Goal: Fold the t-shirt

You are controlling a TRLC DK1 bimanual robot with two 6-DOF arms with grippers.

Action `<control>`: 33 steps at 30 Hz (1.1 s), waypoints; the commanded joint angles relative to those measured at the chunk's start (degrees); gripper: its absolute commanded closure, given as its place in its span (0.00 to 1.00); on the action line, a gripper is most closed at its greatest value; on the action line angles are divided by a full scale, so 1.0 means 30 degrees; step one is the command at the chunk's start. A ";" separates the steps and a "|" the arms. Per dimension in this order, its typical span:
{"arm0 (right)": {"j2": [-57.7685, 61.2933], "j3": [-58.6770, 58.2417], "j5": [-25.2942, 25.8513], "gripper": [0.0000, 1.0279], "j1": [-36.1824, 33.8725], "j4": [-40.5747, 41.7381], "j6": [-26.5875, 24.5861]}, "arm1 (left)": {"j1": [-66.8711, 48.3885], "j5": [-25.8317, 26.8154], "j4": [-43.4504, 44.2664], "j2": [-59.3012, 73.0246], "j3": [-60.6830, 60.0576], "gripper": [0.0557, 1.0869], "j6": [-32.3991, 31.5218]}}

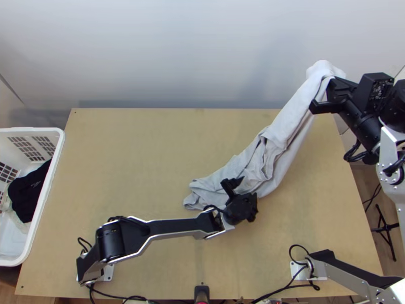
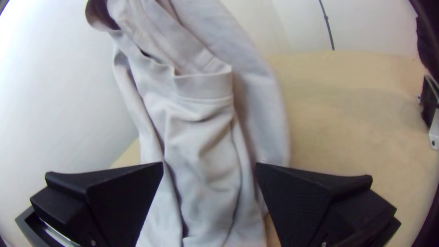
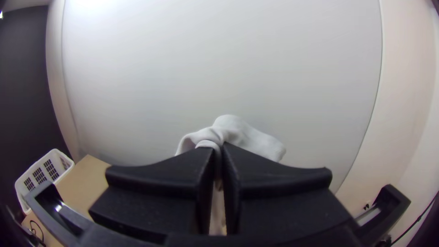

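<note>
In the top view, with the tabletop read as a clock face and twelve at its far edge, a pale wall is seen past twelve. The left arm is stretched in from eight o'clock to just below the centre, where the near side of the t-shirt is partly covered by it. The right arm is mounted at four o'clock and raised past the edge at three. Cables are strewn along the near edge, and a black stand is placed on the floor beyond three.

At nine o'clock, a white basket is set beside the tabletop, with black cloth bunched inside it.

The fingers of the left end effector are spread wide, with cloth seen between them in the left wrist view; whether it is touched cannot be told. The fingers of the right end effector are clamped on one end of the t-shirt, held up between one and two o'clock. From there the light grey cloth is draped down in long folds, its lower part bunched on the tabletop around the centre.
</note>
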 commanded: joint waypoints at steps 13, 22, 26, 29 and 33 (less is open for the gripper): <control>-0.0445 -0.0135 0.0024 0.97 -0.0032 -0.0053 -0.0199 | 0.0422 -0.2056 0.1518 0.1652 -0.0613 0.29 0.1708; -0.0680 -0.0282 0.0024 0.97 -0.0149 -0.0053 -0.0550 | 0.0247 -0.1411 0.1079 0.0099 -0.0408 0.96 0.2207; -0.0680 -0.0370 0.0024 0.97 -0.0179 0.0006 -0.0550 | 0.0364 -0.1382 0.0493 -0.1776 -0.1140 0.96 0.2177; -0.0680 -0.0370 0.0024 0.97 -0.0179 0.0123 -0.0521 | 0.0686 -0.1382 0.0434 -0.3328 -0.2048 0.96 0.2089; -0.0621 -0.0370 0.0024 0.97 -0.0179 0.0240 -0.0550 | 0.1360 -0.1353 0.0053 -0.5350 -0.2722 0.96 0.2148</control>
